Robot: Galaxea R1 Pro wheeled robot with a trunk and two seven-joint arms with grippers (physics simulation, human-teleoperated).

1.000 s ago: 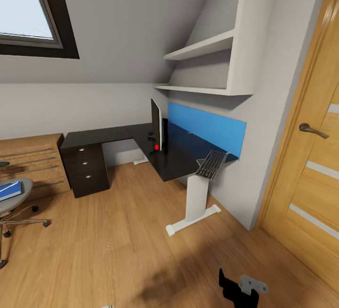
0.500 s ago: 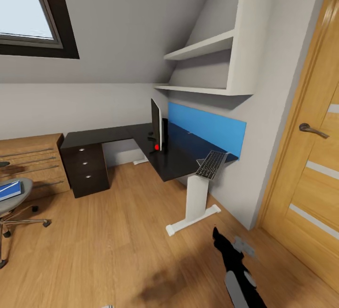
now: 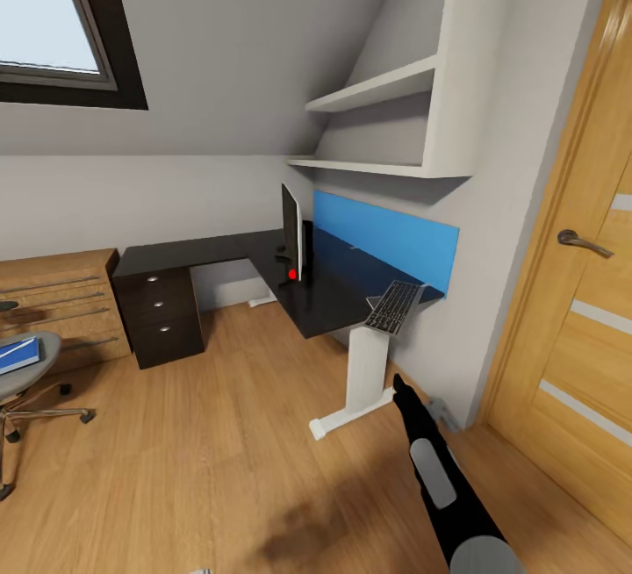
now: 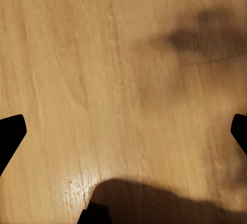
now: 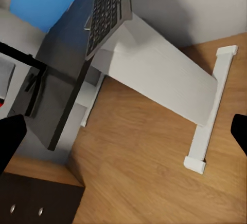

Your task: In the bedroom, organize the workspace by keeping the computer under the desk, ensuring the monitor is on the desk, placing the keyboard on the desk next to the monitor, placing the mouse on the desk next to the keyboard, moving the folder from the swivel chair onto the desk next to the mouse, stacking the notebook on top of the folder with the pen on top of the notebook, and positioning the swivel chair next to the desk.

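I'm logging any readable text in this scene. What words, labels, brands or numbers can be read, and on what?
No readable text in these pictures.
Flat dark-keyed keyboard: key legends too small and blurred to read.
Thin black flat-screen monitor: a red dot, no lettering.
Bright blue folder: plain cover.

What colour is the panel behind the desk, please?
Bright blue back panel; it shows best in the head view.

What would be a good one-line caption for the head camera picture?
Right arm reaches toward the desk, where the keyboard overhangs the edge beside the monitor.
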